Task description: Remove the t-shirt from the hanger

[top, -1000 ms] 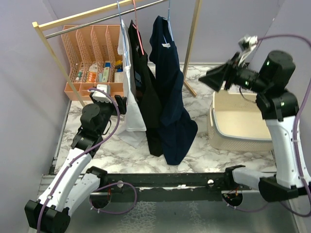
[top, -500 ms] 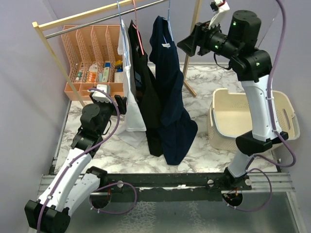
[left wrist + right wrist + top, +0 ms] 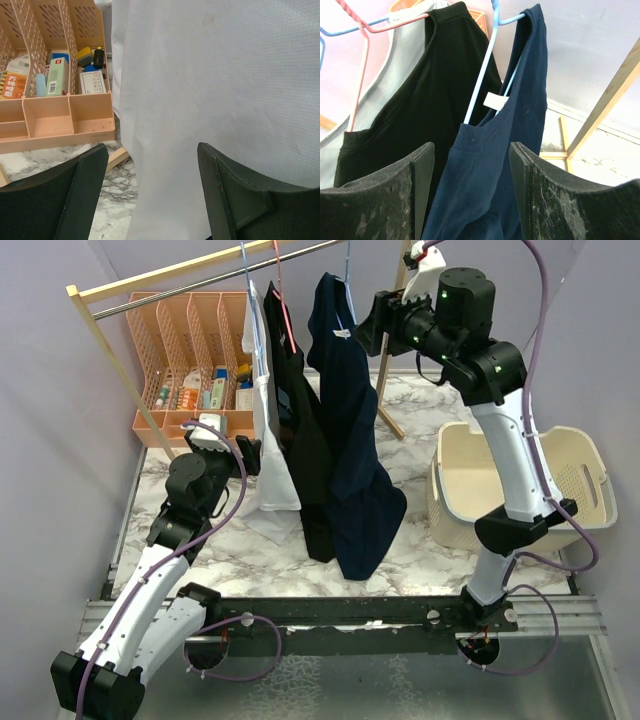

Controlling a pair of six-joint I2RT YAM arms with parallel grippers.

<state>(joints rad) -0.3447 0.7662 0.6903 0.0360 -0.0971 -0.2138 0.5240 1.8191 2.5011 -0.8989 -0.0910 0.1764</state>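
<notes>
Three t-shirts hang from a rail: white [image 3: 268,420], black [image 3: 305,440] and navy [image 3: 350,430]. The navy one hangs on a light blue hanger [image 3: 482,75], half slipped, with its collar [image 3: 470,140] low. My right gripper [image 3: 368,322] is open, raised beside the navy shirt's top; in the right wrist view the gripper [image 3: 470,200] has the navy cloth [image 3: 490,200] between its fingers, apart from them. My left gripper [image 3: 250,455] is open against the white shirt, which fills the left wrist view [image 3: 200,100] between the fingers of the gripper [image 3: 152,195].
An orange divided organiser [image 3: 190,360] with small boxes stands at the back left. A cream laundry basket [image 3: 500,490] sits at the right. The wooden rack's post [image 3: 395,335] slants down behind the right gripper. The black shirt hangs on a pink hanger [image 3: 360,75].
My right arm has swung up and left from over the basket to the top of the navy shirt. The left arm and the shirts have not moved.
</notes>
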